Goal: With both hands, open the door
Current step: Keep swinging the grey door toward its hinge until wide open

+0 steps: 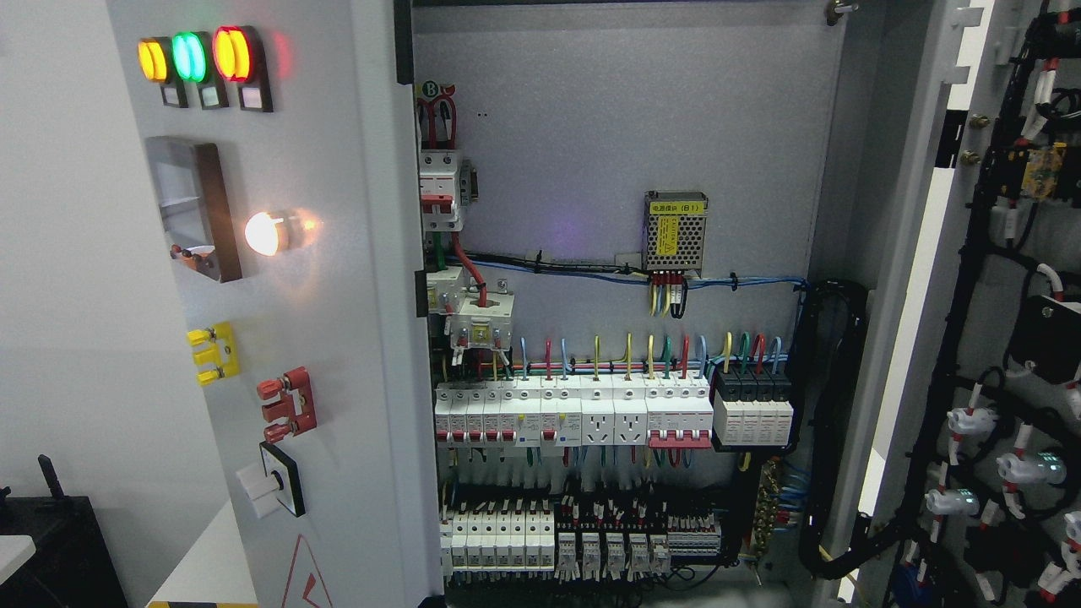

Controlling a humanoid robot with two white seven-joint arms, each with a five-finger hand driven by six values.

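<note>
View: a single head camera, no second view to share the scene.
Facing: straight into the open grey metal electrical cabinet [608,169].
Height: above the row of white circuit breakers [574,414].
Nearness: close; the cabinet fills the frame.
Left edge: the grey left door's [338,338] lamp-bearing outer face.
Right edge: the right door's [1013,338] wired inner face.

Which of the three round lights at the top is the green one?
The middle round light glows green. The one to its left is orange-yellow and the one to its right is red.
</note>
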